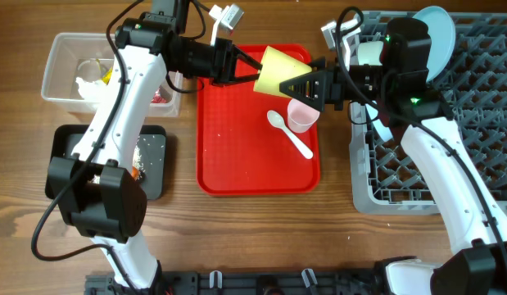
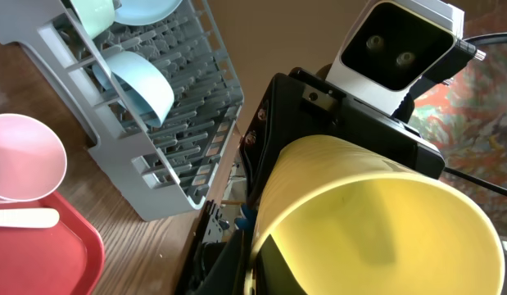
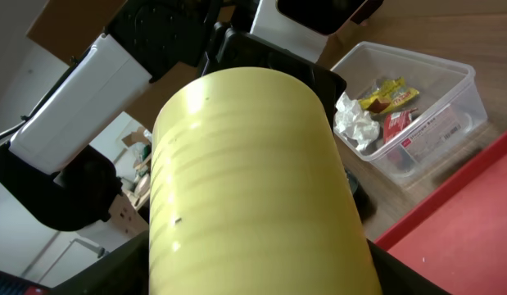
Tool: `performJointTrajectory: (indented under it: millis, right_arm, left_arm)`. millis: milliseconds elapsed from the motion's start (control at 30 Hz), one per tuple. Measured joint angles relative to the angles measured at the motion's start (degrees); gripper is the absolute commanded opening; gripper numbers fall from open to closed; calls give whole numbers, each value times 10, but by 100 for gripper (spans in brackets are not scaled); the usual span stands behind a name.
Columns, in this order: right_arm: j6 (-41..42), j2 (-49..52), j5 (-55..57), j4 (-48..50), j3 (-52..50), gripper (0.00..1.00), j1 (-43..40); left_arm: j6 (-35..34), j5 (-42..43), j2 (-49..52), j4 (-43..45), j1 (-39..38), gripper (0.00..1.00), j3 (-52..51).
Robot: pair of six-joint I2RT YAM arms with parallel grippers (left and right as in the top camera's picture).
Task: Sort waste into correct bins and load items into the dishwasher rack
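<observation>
A yellow cup (image 1: 282,70) hangs on its side above the red tray (image 1: 237,156), held between both arms. My left gripper (image 1: 251,75) is shut on the cup's rim (image 2: 376,221), with one finger inside the mouth. My right gripper (image 1: 301,84) comes from the rack side, and its dark fingers press both flanks of the cup's base end (image 3: 253,188). The pink cup (image 1: 302,116) and the white spoon (image 1: 290,133) lie on the tray. A pale blue plate (image 1: 437,37) and a bowl (image 2: 142,82) stand in the grey dishwasher rack (image 1: 482,98).
The clear tub (image 1: 65,70) at the far left holds wrappers (image 3: 392,102) and crumpled tissue (image 3: 355,123). In front of it lies the black tray (image 1: 69,143). The two arms meet above the red tray's far edge.
</observation>
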Motion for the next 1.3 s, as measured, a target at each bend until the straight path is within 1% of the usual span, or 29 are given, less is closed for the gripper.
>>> performJointTrajectory:
  millis: [133, 233, 267, 400, 667, 800, 867, 900, 933, 967, 1300]
  right_arm:
    - [4, 0, 0, 10, 0, 64, 0]
    - [4, 0, 0, 16, 0, 63, 0]
    - [4, 0, 0, 17, 0, 63, 0]
    - [4, 0, 0, 21, 0, 63, 0]
    - [4, 0, 5, 38, 0, 61, 0]
    - [4, 1, 21, 38, 0, 61, -2]
    - [4, 1, 29, 39, 0, 61, -7]
    - [4, 1, 30, 40, 0, 61, -9]
    - [5, 1, 33, 41, 0, 61, -11]
    - [4, 1, 35, 42, 0, 61, -12]
    - [4, 1, 37, 42, 0, 61, -12]
  left_arm:
    - [4, 3, 0, 2, 0, 4, 0]
    - [4, 5, 0, 2, 0, 7, 0]
    - [5, 4, 0, 2, 0, 8, 0]
    - [5, -3, 0, 1, -1, 18, 0]
    - [6, -19, 0, -1, -3, 25, 0]
    - [6, -44, 0, -16, -4, 28, 0]
    - [6, -56, 0, -21, -4, 26, 0]
    - [6, -59, 0, -22, -4, 23, 0]
    - [6, -63, 0, -22, -4, 11, 0]
    - [7, -67, 0, -23, -4, 4, 0]
    - [8, -74, 0, -23, -4, 4, 0]
